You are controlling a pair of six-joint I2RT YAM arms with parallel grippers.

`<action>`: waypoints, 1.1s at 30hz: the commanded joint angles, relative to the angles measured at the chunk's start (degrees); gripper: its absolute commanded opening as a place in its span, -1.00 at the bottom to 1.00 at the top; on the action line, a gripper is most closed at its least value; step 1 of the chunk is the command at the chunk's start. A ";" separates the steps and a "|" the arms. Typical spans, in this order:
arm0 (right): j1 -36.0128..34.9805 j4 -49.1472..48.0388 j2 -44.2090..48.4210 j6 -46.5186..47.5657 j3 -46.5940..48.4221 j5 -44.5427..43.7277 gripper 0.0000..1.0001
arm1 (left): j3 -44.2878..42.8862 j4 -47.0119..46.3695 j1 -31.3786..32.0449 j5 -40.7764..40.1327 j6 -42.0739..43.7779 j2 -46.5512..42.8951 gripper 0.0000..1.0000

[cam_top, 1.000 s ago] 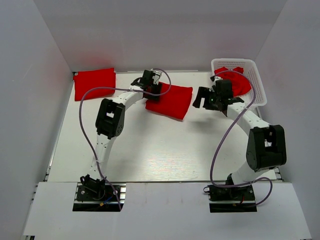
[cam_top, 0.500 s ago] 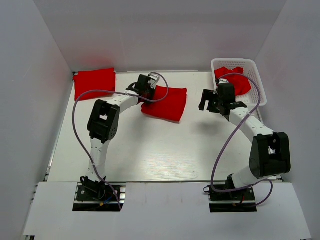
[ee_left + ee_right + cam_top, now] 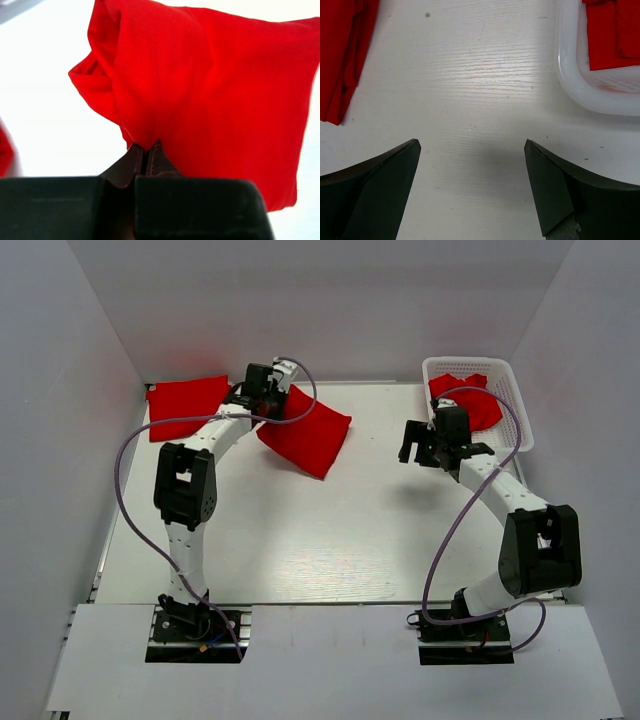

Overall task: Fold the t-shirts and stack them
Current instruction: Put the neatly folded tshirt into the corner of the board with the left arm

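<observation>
Left claw (image 3: 146,150) pinches the bunched edge of a red t-shirt (image 3: 215,90) that spreads out ahead of it. Right claw (image 3: 471,145) (spread wide) hangs above the table (image 3: 485,75), with the basket (image 3: 580,90) ahead to its right.

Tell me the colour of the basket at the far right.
The basket is white; the top view shows it best.

Table (image 3: 300,540): tee (image 3: 187,406), 2nd tee (image 3: 310,435), basket (image 3: 468,366).

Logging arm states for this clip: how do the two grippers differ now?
The left gripper is shut on a red t-shirt; the right gripper stands wide open, empty. The left is near a second folded t-shirt; the right hovers over table beside the white basket. Both are dark two-finger grippers.
</observation>
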State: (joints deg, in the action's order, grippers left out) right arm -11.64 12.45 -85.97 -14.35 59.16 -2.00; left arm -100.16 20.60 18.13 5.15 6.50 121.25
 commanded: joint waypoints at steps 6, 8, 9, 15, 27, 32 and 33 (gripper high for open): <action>0.21 -0.14 -2.27 -0.15 4.92 1.12 0.81 | -8.81 4.62 -5.29 2.85 5.27 -6.99 -1.00; 0.12 -0.67 -2.71 -0.42 5.35 1.38 0.81 | -11.01 6.64 -6.08 3.81 5.97 -6.99 -1.00; 0.13 -0.84 -2.88 -0.94 5.53 1.38 0.81 | -12.50 6.65 -6.79 3.82 5.98 -6.99 -1.00; 0.04 0.47 -5.69 -0.86 8.08 3.58 0.81 | -20.68 11.56 -8.54 3.56 8.00 -5.94 -1.00; -0.05 0.12 -5.43 -3.40 8.96 2.88 0.81 | -28.51 12.10 -13.55 2.14 9.58 -4.36 -1.00; -0.14 -0.06 -5.17 -4.11 8.87 2.79 0.81 | -31.15 10.87 -15.41 4.43 10.11 -3.83 -1.00; 0.04 0.12 -5.17 -4.11 8.96 2.79 0.81 | -31.76 10.86 -16.01 5.13 10.11 -3.83 -1.00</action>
State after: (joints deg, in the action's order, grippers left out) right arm -11.64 13.32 -92.16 -17.61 65.49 0.84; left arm -128.55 34.26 3.31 7.99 15.81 120.53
